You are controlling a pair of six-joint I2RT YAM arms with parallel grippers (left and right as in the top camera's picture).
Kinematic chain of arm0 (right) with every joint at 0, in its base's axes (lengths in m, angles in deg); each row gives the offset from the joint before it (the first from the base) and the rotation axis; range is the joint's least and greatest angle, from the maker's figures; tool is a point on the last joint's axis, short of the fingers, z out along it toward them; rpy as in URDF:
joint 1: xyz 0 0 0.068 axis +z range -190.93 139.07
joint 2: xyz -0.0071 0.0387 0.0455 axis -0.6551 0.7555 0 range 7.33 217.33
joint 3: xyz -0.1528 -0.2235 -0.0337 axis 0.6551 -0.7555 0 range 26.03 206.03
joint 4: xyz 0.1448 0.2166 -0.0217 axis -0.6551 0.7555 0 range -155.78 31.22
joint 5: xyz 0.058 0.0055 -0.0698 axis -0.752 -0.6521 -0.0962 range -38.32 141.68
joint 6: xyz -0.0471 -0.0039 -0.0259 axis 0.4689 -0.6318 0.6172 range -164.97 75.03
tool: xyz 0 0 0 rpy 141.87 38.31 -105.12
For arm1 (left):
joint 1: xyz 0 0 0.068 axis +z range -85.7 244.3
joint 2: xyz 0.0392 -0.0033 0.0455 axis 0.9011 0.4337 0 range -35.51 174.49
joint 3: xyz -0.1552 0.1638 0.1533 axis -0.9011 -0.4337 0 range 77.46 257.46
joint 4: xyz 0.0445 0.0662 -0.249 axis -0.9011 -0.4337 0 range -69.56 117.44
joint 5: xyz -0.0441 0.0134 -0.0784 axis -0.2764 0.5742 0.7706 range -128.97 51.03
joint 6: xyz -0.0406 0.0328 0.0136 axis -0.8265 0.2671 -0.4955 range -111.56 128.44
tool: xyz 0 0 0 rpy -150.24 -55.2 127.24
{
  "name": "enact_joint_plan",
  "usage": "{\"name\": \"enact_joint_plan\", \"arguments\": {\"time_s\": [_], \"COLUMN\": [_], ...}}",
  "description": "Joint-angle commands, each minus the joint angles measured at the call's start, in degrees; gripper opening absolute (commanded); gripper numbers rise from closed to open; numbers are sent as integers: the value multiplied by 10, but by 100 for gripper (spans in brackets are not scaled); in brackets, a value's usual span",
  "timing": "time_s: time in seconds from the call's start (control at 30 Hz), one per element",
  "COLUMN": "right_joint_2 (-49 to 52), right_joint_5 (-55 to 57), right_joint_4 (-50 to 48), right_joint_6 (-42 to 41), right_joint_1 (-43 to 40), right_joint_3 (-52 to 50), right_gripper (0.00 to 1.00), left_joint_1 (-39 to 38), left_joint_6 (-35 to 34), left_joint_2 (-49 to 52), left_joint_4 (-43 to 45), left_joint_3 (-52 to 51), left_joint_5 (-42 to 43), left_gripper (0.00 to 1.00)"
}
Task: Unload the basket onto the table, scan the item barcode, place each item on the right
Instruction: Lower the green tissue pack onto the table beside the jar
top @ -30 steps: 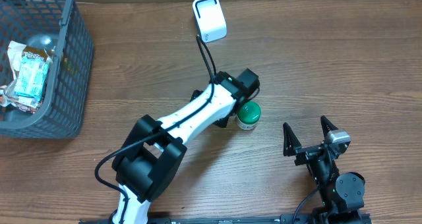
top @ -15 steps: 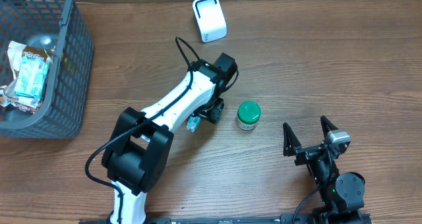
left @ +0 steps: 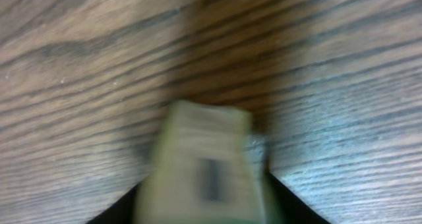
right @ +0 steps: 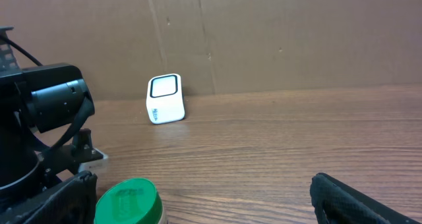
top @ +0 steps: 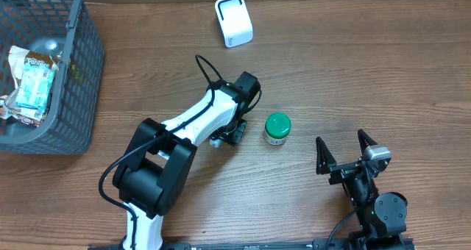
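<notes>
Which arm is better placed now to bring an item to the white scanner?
Left. The left gripper has a small pale item between its fingers and is nearer the scanner; the right gripper stands open, farther away, holding nothing.

Dark mesh basket (top: 85,88) on wooden table (top: 368,73) holds snack packets (top: 33,84).

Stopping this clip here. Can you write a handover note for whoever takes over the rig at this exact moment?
Left pincer: down low, a small pale box between its fingers; the blurred wrist view does not show whether it is clamped.
Right pincer: open, empty, at the near right.
Things: white block-shaped scanner stands at the far edge, apart from the box. Green-lidded jar stands just right of the left pincer, not touched. Dark plastic basket of packets at far left.
Done: box reached.
Left: secure it, lift, present its barcode to the scanner.
</notes>
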Motion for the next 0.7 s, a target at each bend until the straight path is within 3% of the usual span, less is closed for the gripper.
{"name": "enact_joint_plan", "arguments": {"time_s": [0.0,0.03,0.1,0.13,0.2,0.27,0.37,0.43,0.5,0.67], "right_joint_2": [-4,-4,-4,-4,-4,-4,-4,-4,-4,-4], "right_joint_5": [0,-1,-1,-1,0,0,-1,0,0,0], "right_joint_4": [-4,-4,-4,-4,-4,-4,-4,-4,-4,-4], "right_joint_6": [2,2,2,2,2,2,2,2,2,2], "right_joint_1": [-2,-2,-2,-2,-2,-2,-2,-2,-2,-2], "right_joint_3": [-6,-6,-6,-6,-6,-6,-6,-6,-6,-6], "right_gripper": [100,100,100,100,100,100,100,100,100,100], "left_joint_1": [0,0,0,0,0,0,0,0,0,0], "left_joint_6": [5,5,5,5,5,5,2,-2,-2,-15], "left_joint_2": [-12,-12,-12,-12,-12,-12,-12,-12,-12,-12], "left_joint_4": [9,10,14,15,21,33,45,48,49,50], "left_joint_3": [-16,-16,-16,-16,-16,-16,-16,-16,-16,-15], "left_joint_5": [8,8,8,8,9,8,8,9,9,56], "left_gripper": [21,8,5,9,31,43,46,40,23,22]}}
